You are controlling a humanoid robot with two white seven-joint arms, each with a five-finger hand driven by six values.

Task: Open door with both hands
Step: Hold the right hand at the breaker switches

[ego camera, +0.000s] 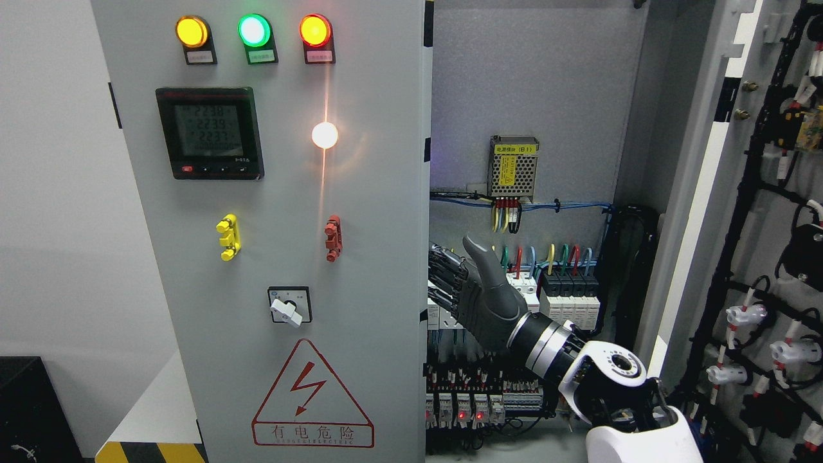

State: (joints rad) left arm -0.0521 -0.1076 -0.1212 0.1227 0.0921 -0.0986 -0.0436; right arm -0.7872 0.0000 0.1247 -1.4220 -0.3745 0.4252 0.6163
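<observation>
Here the right hand (472, 292) reaches in from the lower right and sits at the inner edge of the left door (289, 212), fingers (443, 280) extended and flat against or just behind that edge, thumb raised, gripping nothing. The right door (765, 212) is swung wide already, its inner face full of wiring; the left door looks closed or nearly so, and it fills most of the left half of the view.

The step in hand, I judge, is to work this left door outward. To do it well the fingertips should hook behind the panel's edge and pull toward the robot in the arc of the hinge (which must lie on the far left side), not straight sideways. Keep the wrist clear of the cabinet's innards.

That is the main hazard: just behind the hand stand rows of breakers (569, 292) with coloured wires, and terminal blocks (463, 405) below, some showing red lights. A power supply (513, 167) hangs higher up, well apart. The door face carries a meter (209, 133), three lamps (254, 30) and a rotary switch (289, 307). The left hand is out of view.
</observation>
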